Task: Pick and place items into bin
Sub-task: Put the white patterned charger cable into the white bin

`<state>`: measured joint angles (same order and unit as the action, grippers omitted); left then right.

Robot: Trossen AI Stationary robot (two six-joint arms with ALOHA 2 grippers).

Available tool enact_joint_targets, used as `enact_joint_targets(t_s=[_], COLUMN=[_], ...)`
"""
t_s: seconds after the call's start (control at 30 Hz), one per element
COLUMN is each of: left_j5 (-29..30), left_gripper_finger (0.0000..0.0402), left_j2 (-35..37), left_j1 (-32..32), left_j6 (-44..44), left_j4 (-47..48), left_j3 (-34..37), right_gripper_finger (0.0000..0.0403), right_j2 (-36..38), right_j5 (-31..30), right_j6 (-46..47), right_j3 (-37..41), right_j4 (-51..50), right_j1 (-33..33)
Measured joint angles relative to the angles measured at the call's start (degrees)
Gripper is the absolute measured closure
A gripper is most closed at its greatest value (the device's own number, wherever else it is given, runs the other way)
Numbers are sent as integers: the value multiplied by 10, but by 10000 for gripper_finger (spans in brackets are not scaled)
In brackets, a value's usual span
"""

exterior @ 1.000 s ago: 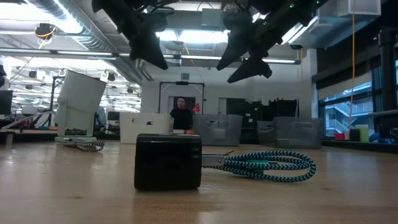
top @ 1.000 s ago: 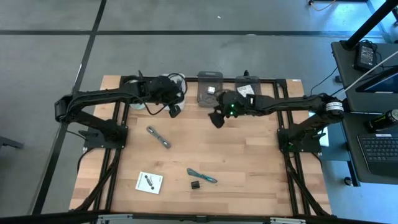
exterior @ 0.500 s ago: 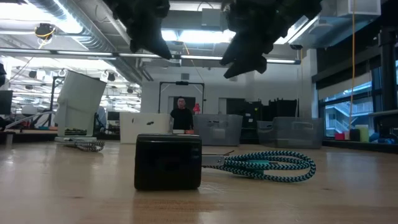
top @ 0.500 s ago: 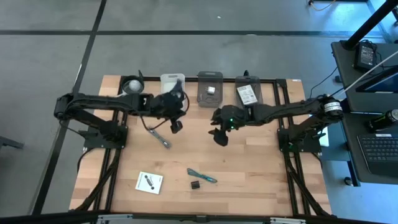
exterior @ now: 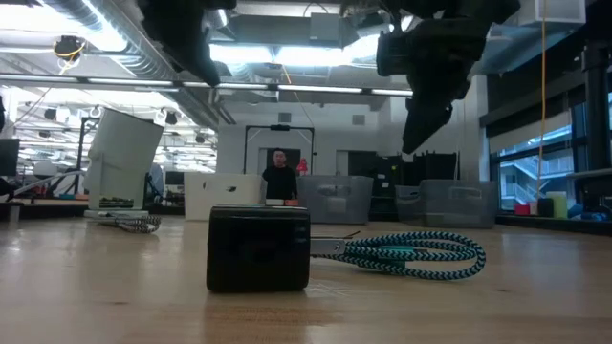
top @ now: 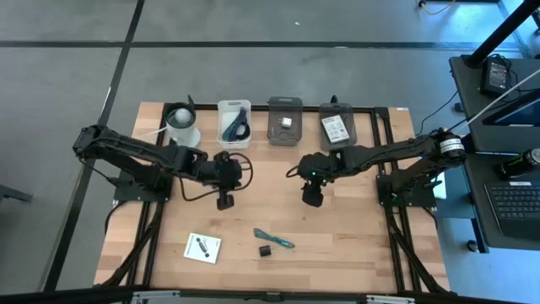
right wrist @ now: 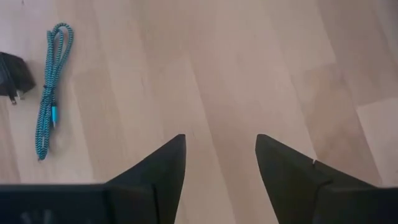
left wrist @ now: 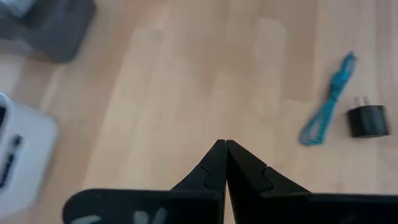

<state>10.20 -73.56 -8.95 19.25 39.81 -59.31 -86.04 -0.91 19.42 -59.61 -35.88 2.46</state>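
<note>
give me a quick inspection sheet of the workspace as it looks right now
surface: wooden table, bare between the arms
job's things: teal cable beside black block; white card near the front left; three bins along the back, white bin holding dark items, clear bin holding a small white piece
clutter: white lamp at the back left
grippers: left end effector shut and empty above the table; right end effector open and empty above the table
cables: black cable trailing by the left arm
surroundings: a person far behind; desk with laptop
</note>
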Motion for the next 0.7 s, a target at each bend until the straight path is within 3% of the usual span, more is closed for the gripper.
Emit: enact_joint_targets(t_s=[0.33, 0.7], left_j5=[-13, -48], left_gripper_finger=[400, 387], left_j2=[0, -1], left_j1=[-72, -119], left_j6=[81, 87], left_j4=[36, 119], left_j3=[0, 0], right_gripper_finger=[207, 207], right_j2=[0, -3], right_j5=[-16, -16], right_j6=[1, -2], right_j3=[0, 0], right_j4=[6, 45], right_j1=[8, 8])
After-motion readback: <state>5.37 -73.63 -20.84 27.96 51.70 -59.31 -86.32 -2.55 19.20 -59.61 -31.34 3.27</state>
